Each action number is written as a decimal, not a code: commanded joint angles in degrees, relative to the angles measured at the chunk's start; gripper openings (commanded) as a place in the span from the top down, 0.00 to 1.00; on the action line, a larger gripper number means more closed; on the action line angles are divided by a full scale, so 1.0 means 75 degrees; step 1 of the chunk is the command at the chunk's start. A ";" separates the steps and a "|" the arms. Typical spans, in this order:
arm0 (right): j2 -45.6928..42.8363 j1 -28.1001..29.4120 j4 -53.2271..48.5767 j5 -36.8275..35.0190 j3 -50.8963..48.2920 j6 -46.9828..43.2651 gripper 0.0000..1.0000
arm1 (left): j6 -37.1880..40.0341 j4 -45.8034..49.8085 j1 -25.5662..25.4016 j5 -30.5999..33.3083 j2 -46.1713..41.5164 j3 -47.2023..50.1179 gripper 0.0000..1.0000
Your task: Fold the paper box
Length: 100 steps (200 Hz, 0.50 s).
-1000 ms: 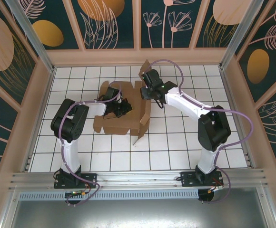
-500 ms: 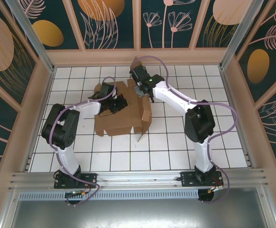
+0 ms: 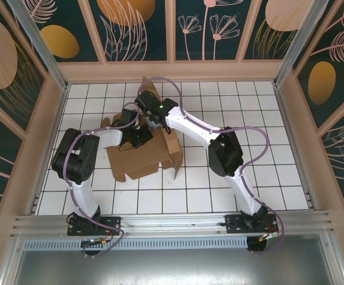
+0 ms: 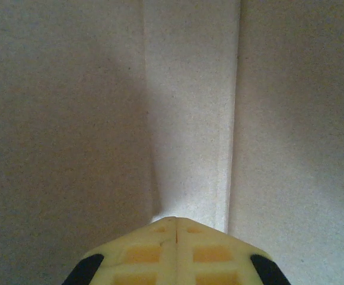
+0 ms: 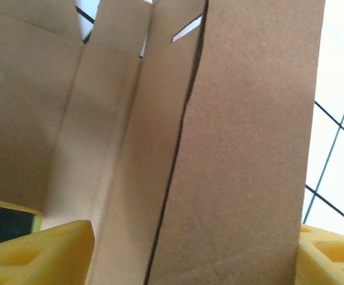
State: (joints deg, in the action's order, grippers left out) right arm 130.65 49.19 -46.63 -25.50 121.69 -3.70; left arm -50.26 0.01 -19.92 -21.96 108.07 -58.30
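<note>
Right, the paper box (image 3: pixel 141 159) sits half-raised on the tiled table (image 3: pixel 267 107), left of centre, between both arms; my left gripper (image 4: pixel 176 222) is pressed together, tip against a crease inside; my right gripper (image 5: pixel 184 261) is spread wide astride an upright flap (image 5: pixel 243 148), not pinching it; the board looks light, stiff and quick to skid, so I'd pin the base and take flaps near their folds.

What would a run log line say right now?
task: fold paper box | left end effector: shut, tip at a cardboard crease | right end effector: open, astride a panel | state: partly folded
</note>
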 commanded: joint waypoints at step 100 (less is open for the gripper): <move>-0.3584 -0.1678 0.3922 0.5764 -0.4494 0.1447 0.18 | -0.0235 -0.0691 0.0011 -0.0734 -0.0145 -0.0117 1.00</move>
State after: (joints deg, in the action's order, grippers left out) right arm 108.71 38.79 -27.57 4.54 92.79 3.22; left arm -51.22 -2.61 -19.92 -24.43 108.60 -57.76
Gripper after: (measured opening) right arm 0.821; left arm 0.051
